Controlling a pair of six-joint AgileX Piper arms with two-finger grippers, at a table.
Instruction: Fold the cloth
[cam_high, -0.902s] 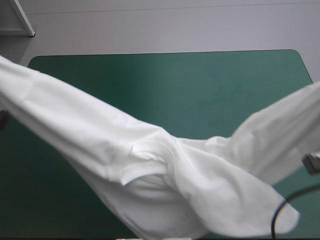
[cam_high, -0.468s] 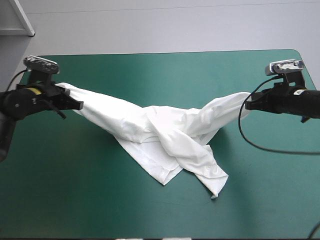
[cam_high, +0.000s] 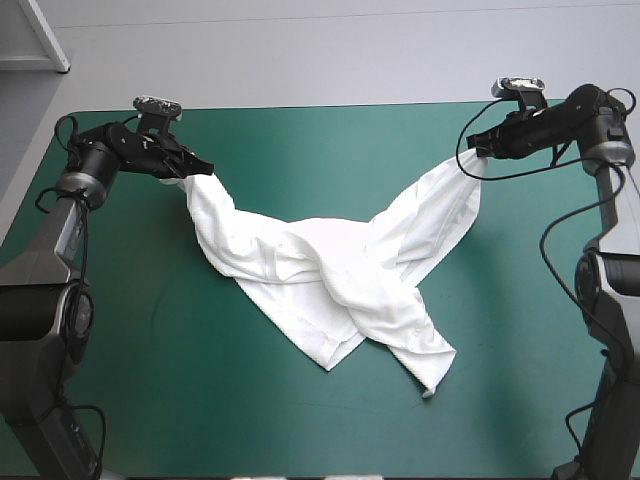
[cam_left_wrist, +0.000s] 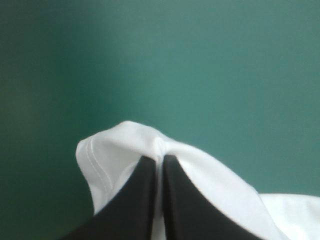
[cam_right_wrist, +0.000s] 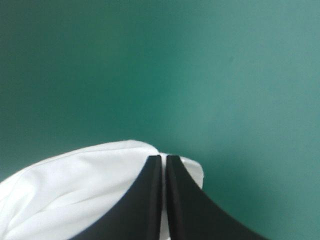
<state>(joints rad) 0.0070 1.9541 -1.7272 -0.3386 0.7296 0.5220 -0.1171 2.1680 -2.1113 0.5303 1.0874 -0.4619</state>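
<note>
The white T-shirt (cam_high: 335, 275) lies twisted across the middle of the teal-green table (cam_high: 120, 380), two strands rising toward the far corners. My left gripper (cam_high: 198, 167) holds the far-left strand, shut on a hemmed edge of the T-shirt (cam_left_wrist: 115, 150); its fingertips (cam_left_wrist: 159, 161) pinch the fabric. At the far right, my right gripper (cam_high: 476, 148) is shut on the other strand, and the T-shirt (cam_right_wrist: 75, 185) bunches around its black fingers (cam_right_wrist: 150, 200). The lower part of the shirt rests on the table, a loose end pointing toward the near edge.
A black cable loops beside the right arm (cam_high: 600, 150) near the table's right edge. Bare teal-green cover (cam_right_wrist: 200, 75) lies ahead of both grippers. The table's far edge (cam_high: 330, 106) runs just behind them.
Both grippers have carried the shirt's ends down and toward each other. The shirt, earlier lifted high and spread, now lies twisted on the table between them.
</note>
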